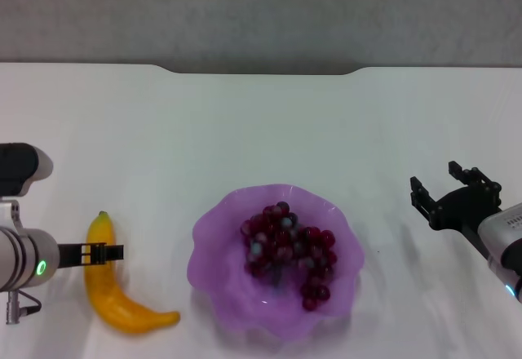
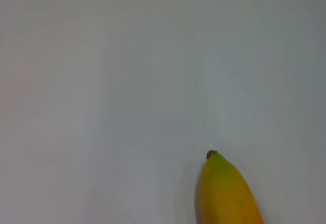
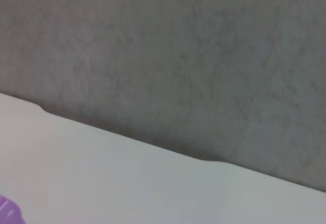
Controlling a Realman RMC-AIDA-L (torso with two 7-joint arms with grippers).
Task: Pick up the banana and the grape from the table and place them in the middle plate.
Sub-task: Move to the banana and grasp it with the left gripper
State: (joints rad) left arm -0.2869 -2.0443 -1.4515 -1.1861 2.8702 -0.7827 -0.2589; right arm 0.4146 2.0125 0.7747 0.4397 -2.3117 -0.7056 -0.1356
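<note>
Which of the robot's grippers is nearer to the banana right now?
The left. The left gripper sits right over the banana, across its upper part. The right gripper hangs far off, beyond the middle plate on the other side of the table.

- The head view looks forward and down from above, taking in the whole white worktop (image 1: 269, 122) to its notched far edge, with the grey wall beyond.
- The left wrist view sits close over the worktop, facing down; it shares with the head view the banana (image 2: 226, 193) tip.
- The right wrist view faces the far wall across the worktop, sharing with the head view the notched far edge and a sliver of the middle plate (image 3: 9, 211).
</note>
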